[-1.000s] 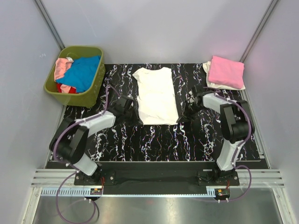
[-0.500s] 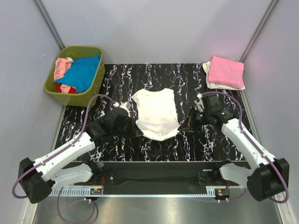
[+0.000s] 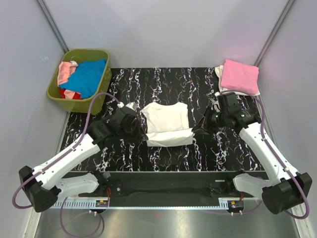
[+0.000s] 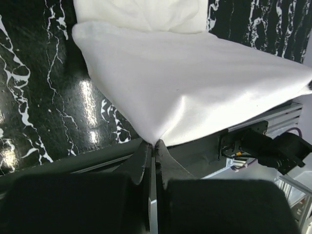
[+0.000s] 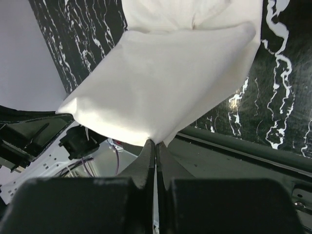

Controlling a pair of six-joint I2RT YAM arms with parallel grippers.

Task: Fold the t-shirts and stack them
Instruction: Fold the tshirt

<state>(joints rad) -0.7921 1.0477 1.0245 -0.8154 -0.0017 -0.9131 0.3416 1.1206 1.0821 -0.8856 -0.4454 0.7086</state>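
Observation:
A cream t-shirt (image 3: 166,124) lies on the black marbled table (image 3: 163,153), its near hem held up in mid-fold. My left gripper (image 3: 142,134) is shut on the shirt's left hem corner, seen in the left wrist view (image 4: 155,142) pinching the cloth (image 4: 195,87). My right gripper (image 3: 196,130) is shut on the right hem corner, seen in the right wrist view (image 5: 156,142) with the cloth (image 5: 165,87) stretched above it. A folded pink t-shirt (image 3: 239,75) lies on a folded white one (image 3: 221,87) at the back right.
An olive-green basket (image 3: 57,94) at the back left holds blue (image 3: 88,77), pink (image 3: 65,69) and red (image 3: 67,93) shirts. Grey walls enclose the table. The arm bases stand at the near edge.
Both grippers lifted the shirt's near hem and carried it back toward the collar. The shirt went from flat and long to somewhat shorter, its near hem still held up in mid-fold.

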